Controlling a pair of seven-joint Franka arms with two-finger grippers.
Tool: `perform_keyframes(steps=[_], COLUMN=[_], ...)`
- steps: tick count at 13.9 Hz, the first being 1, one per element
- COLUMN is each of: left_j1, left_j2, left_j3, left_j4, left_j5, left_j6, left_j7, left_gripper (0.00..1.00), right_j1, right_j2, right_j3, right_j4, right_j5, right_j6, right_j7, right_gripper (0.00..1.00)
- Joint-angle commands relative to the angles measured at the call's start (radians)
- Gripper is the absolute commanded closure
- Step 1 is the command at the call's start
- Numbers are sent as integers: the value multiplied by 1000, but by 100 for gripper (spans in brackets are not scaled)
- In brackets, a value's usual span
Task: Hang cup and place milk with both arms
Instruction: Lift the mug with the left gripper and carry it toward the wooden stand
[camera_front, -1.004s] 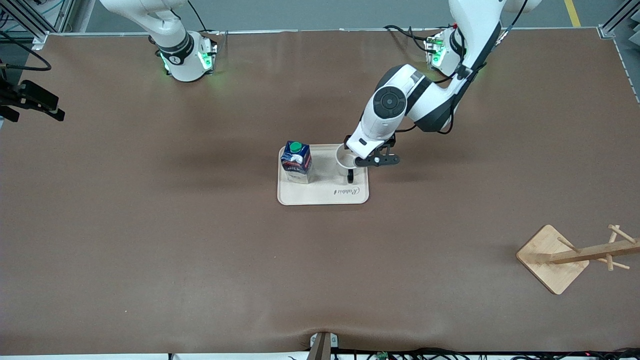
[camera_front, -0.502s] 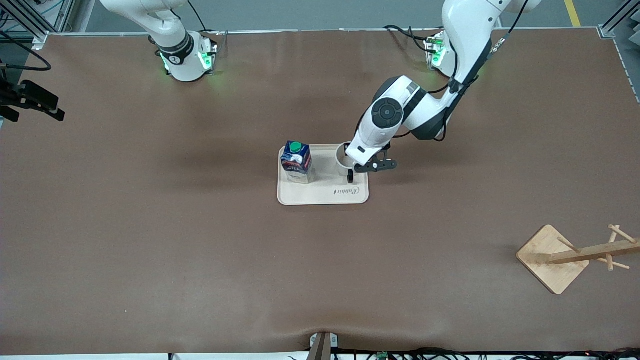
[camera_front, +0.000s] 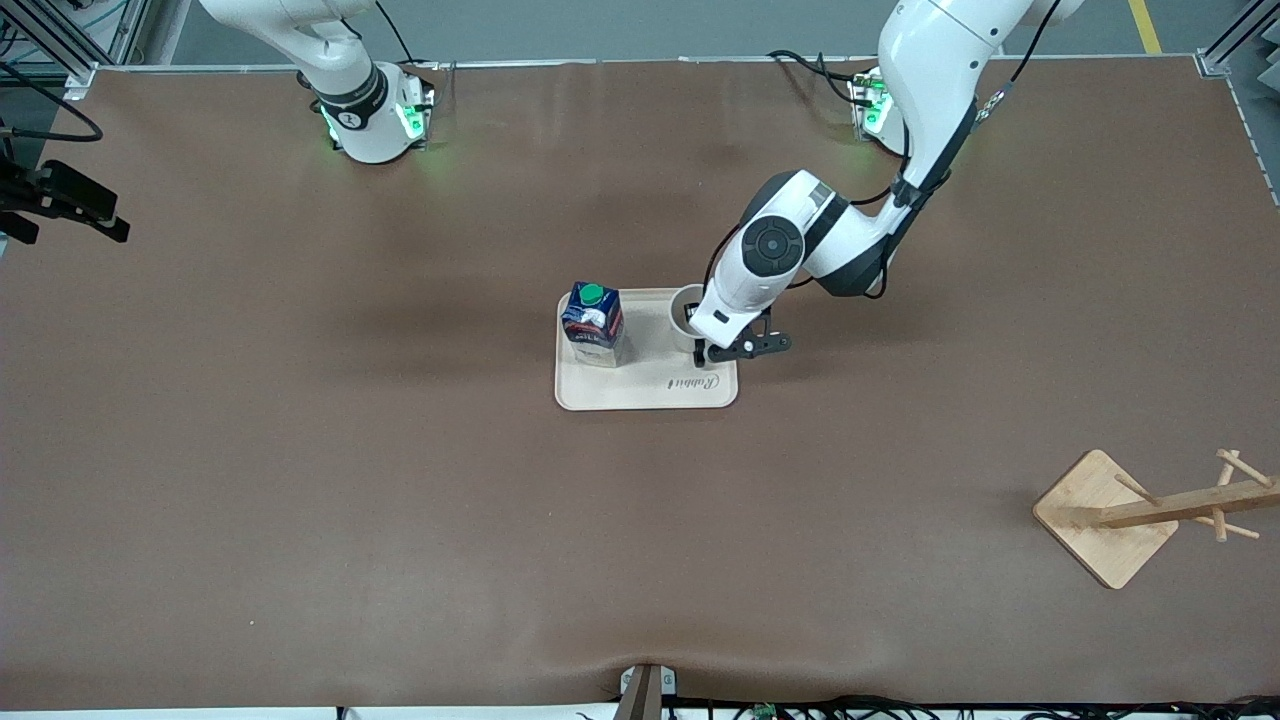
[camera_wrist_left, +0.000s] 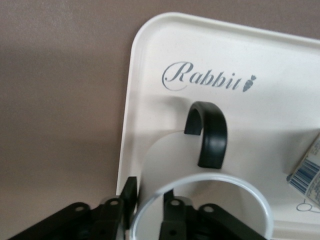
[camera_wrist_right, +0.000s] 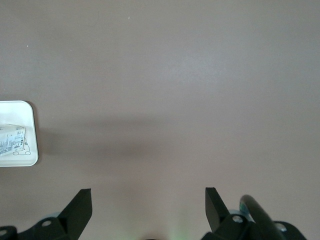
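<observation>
Item: wooden mug rack (camera_front: 1140, 512), lying low in front view toward left arm's end of table, nearest the camera, well apart from everything else; pegs bare, cup not hung yet. Item: cream tray (camera_front: 620, 390) w/ "Rabbit" print (camera_wrist_left: 207, 80), mid-table. On it: the milk (camera_front: 593, 323), upright, green cap on top, at the tray's end toward right arm; the cup (camera_front: 685, 312), upright, just beside the milk toward left arm's end, black handle (camera_wrist_left: 210, 132) turned toward front camera. Left gripper (camera_wrist_left: 150, 212) was down at the cup rim (camera_wrist_left: 200, 182), fingers (camera_wrist_left: 127, 197) parted and straddling the wall, one outside, one inside the mouth; not clamped yet by the look of the gap. Judgement: step in hand = grasp cup by rim. To do well: sink a bit deeper so pads bite the wall and not just the lip, close square to the wall, keep handle free and pointing outward for the peg later, lift straight up, avoid nudging the carton. Right gripper (camera_wrist_right: 147, 210) waited over bare table near its base, fingers spread wide, holding nothing; tray corner (camera_wrist_right: 20, 160) seen far off. Surface: brown matte mat (camera_front: 400, 500), flat, slight ripple at the near edge. Room: grey floor along the top of front view, yellow line, metal frame posts at the corners.
</observation>
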Motion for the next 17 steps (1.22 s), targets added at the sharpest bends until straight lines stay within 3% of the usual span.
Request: perform_keyframes(steps=[1, 5, 9, 11, 17], left_j1=[4, 11, 57, 107, 342], left_j2=[6, -19, -34, -57, -166], left_j3=[3, 19, 17, 17, 16], left_j4=[16, 58, 308, 385, 401], left_j5=[17, 37, 106, 106, 107], left_j6=[-4, -85, -437, -537, -545], left_j7=[-24, -18, 34, 106, 434], left_gripper=[98, 100, 100, 100, 100], right_j1=[-9, -10, -9, -9, -3], right_j2=[10, 12, 12, 12, 15], right_j3=[5, 5, 5, 5, 8], right_j4=[22, 22, 22, 22, 34], right_j5=[14, 14, 14, 14, 12], right_j6=[-15, -15, -15, -14, -12], right_j7=[-2, -3, -3, -3, -11], right_gripper=[0, 0, 0, 0, 0])
